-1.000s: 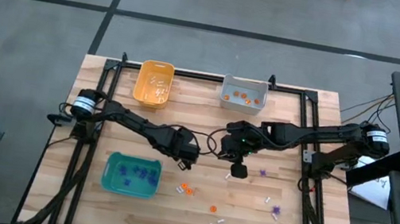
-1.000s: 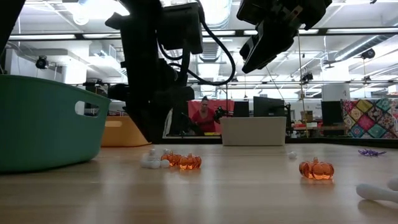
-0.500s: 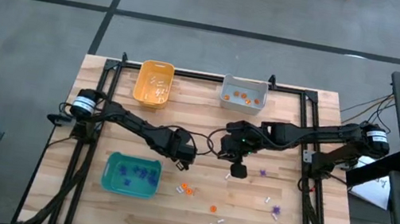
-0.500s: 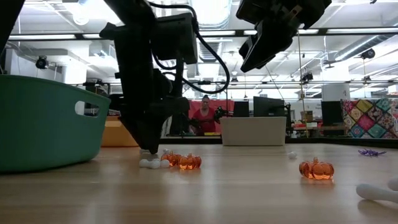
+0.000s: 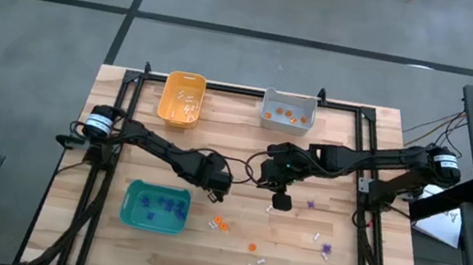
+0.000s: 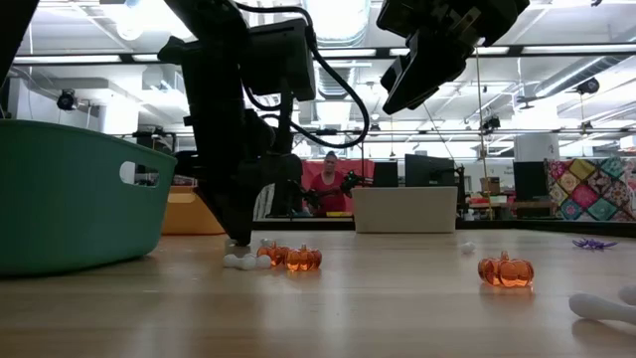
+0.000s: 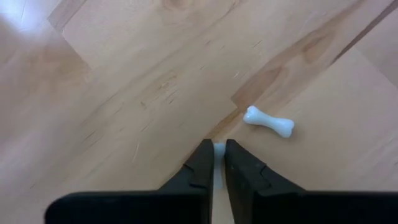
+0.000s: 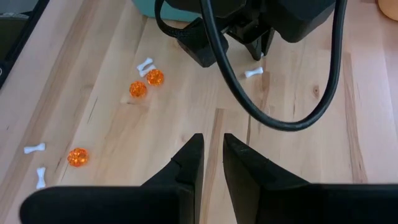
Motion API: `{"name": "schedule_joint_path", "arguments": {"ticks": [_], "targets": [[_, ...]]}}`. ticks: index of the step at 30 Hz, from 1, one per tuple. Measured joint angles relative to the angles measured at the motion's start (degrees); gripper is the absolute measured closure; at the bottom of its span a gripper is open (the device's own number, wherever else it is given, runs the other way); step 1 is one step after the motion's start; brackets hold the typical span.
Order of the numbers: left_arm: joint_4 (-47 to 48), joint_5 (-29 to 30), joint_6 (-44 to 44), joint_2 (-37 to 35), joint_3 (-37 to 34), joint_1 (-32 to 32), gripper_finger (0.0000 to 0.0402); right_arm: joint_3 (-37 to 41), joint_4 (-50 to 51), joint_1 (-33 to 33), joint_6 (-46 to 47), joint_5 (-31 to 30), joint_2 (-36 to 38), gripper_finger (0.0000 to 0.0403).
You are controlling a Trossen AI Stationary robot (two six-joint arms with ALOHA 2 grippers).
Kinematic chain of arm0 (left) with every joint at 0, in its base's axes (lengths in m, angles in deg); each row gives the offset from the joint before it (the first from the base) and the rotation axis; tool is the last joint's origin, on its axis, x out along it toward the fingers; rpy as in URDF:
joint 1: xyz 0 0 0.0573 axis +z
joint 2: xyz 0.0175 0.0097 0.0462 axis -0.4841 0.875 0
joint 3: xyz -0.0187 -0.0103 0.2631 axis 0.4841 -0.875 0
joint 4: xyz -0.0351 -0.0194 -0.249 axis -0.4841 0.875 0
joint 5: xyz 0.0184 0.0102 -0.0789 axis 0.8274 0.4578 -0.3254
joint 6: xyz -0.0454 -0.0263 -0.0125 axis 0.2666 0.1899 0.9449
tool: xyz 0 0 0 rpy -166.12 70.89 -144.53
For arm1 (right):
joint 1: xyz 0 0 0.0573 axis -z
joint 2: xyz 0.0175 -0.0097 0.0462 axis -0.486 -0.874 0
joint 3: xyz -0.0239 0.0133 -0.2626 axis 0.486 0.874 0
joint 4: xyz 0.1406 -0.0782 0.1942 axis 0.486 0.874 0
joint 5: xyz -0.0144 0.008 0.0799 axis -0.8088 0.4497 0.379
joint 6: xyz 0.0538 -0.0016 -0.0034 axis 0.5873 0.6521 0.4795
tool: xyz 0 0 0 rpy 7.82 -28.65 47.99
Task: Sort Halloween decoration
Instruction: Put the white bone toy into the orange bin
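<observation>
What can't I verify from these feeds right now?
- Left gripper: its fingers hide most of the pinched white piece, so its shape is unreadable.
- High view: trinkets in the teal bin are too small to count.
- Right gripper: nothing visible between its fingers.

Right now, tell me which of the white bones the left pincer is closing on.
The white bone pinched between the left pincer's tips, only its end showing. The other white bone lies free on the wood just beyond, untouched.
</observation>
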Motion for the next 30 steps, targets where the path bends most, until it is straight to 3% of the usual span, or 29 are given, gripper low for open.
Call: {"name": "schedule_joint_path", "arguments": {"ticks": [14,22,30], "targets": [[5.3,1.4,-16.4,-3.7,5.4,1.5,0.0401,-0.1,-1.1,0.0,-1.3,-0.1,0.0,0.0351],[11.1,3.9,-29.2,-13.3,5.9,4.7,0.0401,-3.4,-1.0,0.0,-1.8,-1.1,0.0,0.0351],[14.0,4.5,-42.2,-22.2,5.9,11.8,0.0401,-7.6,-1.2,0.0,-1.3,-1.4,0.0,0.0351]]}}
